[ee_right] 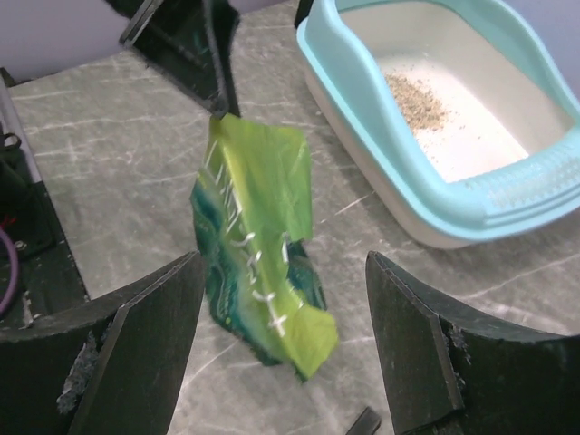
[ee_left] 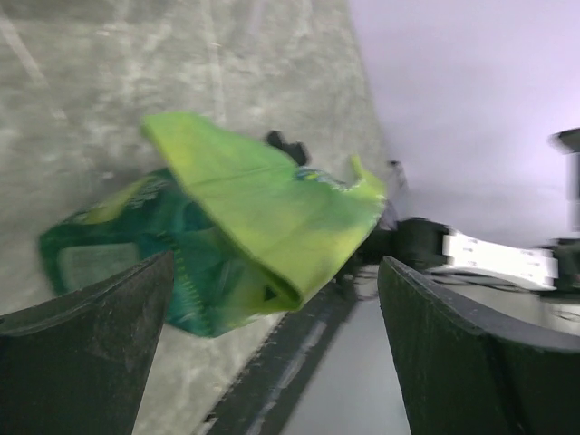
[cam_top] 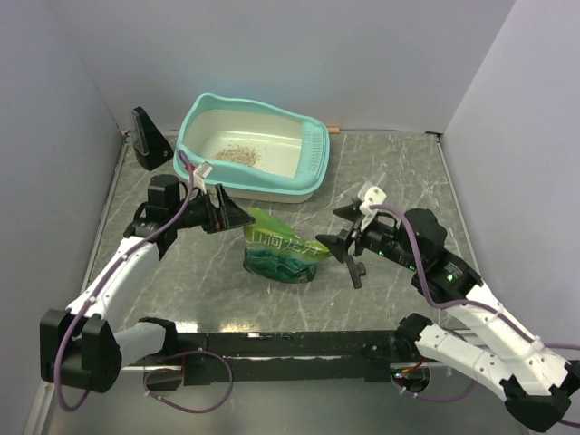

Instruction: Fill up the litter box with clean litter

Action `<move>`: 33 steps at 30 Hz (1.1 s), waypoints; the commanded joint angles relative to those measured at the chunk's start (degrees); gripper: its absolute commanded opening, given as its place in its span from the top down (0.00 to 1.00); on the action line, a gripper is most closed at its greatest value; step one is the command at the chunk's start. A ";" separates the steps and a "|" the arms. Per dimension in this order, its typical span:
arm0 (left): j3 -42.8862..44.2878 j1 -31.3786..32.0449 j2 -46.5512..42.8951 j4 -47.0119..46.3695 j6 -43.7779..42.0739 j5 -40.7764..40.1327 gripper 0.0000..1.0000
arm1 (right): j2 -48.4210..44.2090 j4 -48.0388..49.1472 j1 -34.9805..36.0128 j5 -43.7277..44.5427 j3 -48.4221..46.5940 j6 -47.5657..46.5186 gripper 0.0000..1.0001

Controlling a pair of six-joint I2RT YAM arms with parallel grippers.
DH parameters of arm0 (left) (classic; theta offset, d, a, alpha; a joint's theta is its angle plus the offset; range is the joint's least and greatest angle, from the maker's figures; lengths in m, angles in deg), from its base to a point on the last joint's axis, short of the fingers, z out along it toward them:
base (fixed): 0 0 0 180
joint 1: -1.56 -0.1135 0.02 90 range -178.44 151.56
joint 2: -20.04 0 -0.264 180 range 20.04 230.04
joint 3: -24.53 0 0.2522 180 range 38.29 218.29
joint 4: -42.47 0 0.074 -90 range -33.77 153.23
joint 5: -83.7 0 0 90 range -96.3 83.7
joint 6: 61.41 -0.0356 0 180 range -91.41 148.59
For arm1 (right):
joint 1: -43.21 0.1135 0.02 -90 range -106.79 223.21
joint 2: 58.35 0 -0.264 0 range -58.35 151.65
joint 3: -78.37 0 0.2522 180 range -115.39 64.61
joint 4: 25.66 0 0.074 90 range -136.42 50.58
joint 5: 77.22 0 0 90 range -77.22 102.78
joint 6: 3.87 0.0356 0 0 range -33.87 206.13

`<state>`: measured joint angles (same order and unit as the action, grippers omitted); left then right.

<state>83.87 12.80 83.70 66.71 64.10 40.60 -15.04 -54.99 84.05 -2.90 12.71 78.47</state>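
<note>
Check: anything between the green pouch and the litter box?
Nothing visible. Bare table separates the pouch from the litter box near wall. The open left gripper sits at the pouch's left corner, beside that path, not across it.

White characters are printed in a row across the front of the green pouch (cam_top: 279,251).
</note>
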 commanded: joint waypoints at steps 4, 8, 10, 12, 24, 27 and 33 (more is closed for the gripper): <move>2.67 2.02 6.55 -14.24 9.75 11.37 0.02 | -2.35 2.04 -0.06 0.83 6.37 4.49 0.22; 2.84 5.10 10.60 -18.92 13.27 12.43 0.02 | -1.83 2.92 -0.06 -0.05 6.63 5.73 0.22; 3.28 6.50 11.48 -19.44 13.18 12.26 0.02 | -2.00 3.09 -0.15 0.56 6.81 5.90 0.22; 3.46 7.12 11.66 -23.12 15.20 13.04 0.02 | -2.18 3.09 -0.06 1.00 6.90 6.25 0.22; 0.30 8.00 8.24 -41.07 22.24 18.85 0.55 | -1.21 2.21 -0.06 8.21 7.51 7.48 0.23; -0.14 8.00 8.32 -39.75 20.05 19.20 0.58 | -1.12 2.21 -0.06 8.30 7.69 7.49 0.23; -2.52 8.00 9.81 -42.91 19.95 20.52 0.78 | 1.77 1.77 -0.06 10.41 5.06 5.64 0.23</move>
<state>82.24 20.30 93.60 29.36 84.80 57.16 -15.22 -54.71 84.05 5.52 19.94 85.18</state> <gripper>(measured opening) 0.334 0.769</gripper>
